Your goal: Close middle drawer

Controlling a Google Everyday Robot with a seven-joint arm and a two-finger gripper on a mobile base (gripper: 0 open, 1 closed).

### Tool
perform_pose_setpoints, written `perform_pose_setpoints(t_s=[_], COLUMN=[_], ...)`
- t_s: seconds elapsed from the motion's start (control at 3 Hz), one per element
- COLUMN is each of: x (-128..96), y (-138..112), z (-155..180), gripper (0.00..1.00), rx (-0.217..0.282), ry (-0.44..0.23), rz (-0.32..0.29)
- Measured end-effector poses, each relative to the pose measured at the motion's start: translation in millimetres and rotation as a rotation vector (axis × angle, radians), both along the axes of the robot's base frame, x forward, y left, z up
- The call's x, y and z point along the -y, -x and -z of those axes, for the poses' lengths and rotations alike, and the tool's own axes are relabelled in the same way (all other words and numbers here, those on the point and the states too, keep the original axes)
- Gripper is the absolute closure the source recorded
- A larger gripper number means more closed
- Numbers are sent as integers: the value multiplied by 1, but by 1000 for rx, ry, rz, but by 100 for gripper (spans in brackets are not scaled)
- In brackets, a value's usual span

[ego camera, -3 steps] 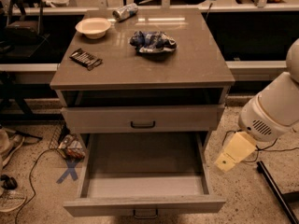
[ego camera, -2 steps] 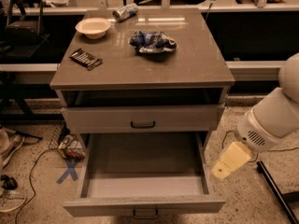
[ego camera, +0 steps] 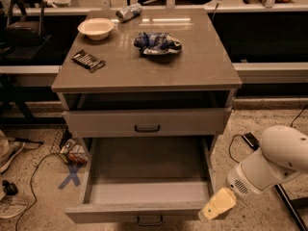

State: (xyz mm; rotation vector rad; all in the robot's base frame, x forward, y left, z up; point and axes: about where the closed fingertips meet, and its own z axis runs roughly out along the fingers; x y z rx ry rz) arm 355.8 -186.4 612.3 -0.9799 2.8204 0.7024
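Here, middle drawer (ego camera: 139,211) juts camera-ward, long axis sideways; claw (ego camera: 219,204) beside it, state unclear.

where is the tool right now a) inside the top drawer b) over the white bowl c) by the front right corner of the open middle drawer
C: the tool hangs beside the front right corner of the pulled-out middle drawer, low near the floor.

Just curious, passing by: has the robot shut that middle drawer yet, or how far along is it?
Done: nothing yet; the middle drawer stands pulled far out. In hand: the gripper is low beside the drawer's front right corner. Left: pushing the drawer all the way in.
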Motion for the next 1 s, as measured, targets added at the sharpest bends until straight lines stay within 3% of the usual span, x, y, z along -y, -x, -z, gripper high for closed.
perform_pose_setpoints(t_s=[0.33, 0.67, 1.0], x=[0, 3, 8], y=[0, 11, 29], z=[0, 45, 106], gripper=[0, 0, 18], rx=[0, -74, -149], ry=[0, -1, 0], rz=[0, 39, 109])
